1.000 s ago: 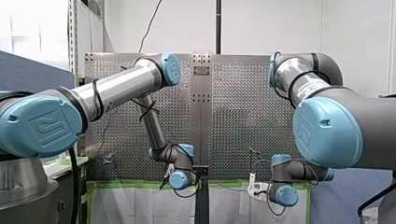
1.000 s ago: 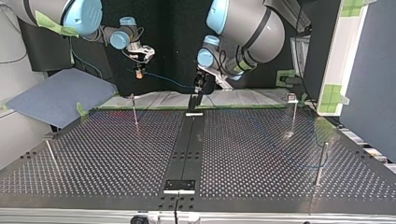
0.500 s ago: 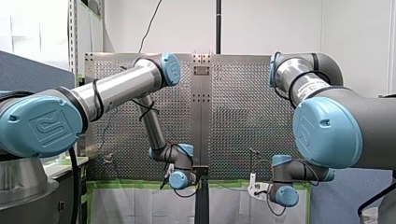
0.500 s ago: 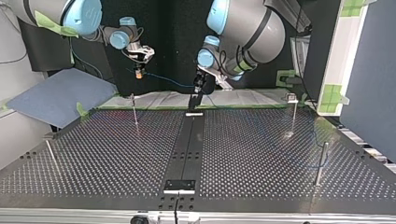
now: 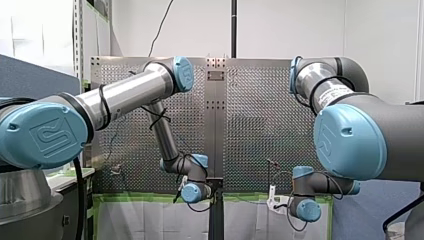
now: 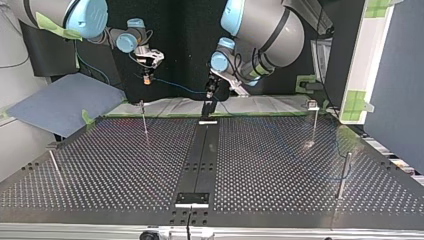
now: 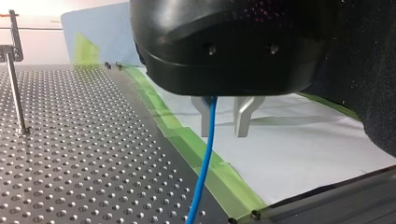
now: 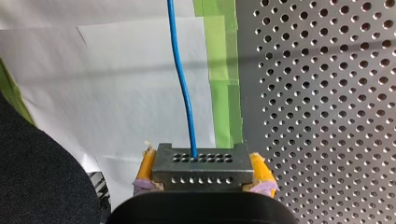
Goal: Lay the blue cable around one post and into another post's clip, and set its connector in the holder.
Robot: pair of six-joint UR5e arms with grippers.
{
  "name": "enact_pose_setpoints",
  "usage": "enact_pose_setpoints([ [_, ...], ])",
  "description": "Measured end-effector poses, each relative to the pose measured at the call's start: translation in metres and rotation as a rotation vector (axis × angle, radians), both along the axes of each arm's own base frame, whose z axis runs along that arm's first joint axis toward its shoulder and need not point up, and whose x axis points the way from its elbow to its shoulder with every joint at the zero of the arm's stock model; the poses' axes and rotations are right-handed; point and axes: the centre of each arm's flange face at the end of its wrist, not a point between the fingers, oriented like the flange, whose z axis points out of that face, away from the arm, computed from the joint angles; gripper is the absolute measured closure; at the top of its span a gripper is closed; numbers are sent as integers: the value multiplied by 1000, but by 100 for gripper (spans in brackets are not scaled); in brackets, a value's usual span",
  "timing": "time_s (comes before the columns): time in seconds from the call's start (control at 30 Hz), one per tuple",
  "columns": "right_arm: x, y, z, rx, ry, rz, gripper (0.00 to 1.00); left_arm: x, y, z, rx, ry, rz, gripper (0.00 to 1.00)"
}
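Our right claw (image 8: pixel 201 161) grips the connector (image 8: pixel 201 173), upper left in the top view. The blue cable (image 8: pixel 182 93) passes our left claw (image 7: pixel 223 134), jaws parted. Routing looks under way; next, we lay it into a post's clip.

Robotics lab. Two industrial arms, my left arm (image 5: pixel 125 95) and my right arm (image 5: pixel 350 135), work at a perforated metal table (image 6: pixel 280 165) with thin posts (image 6: pixel 144 122). Green masking tape (image 7: pixel 184 137) and white paper (image 7: pixel 299 154) along its edge, blue partition panel (image 5: pixel 30 75), bare white wall (image 5: pixel 280 25), loose wire (image 5: pixel 162 25) hanging.
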Motion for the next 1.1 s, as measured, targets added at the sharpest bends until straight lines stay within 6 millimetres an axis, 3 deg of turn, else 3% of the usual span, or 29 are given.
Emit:
enact_pose_setpoints([
  [0.07,-1,0,0,0,0,-2,100,0,0,0,0,0,-1,93],
  [1.1,-14,-7,-2,-3,1,-34,100,3,-13,5,-21,-8,-62,90],
])
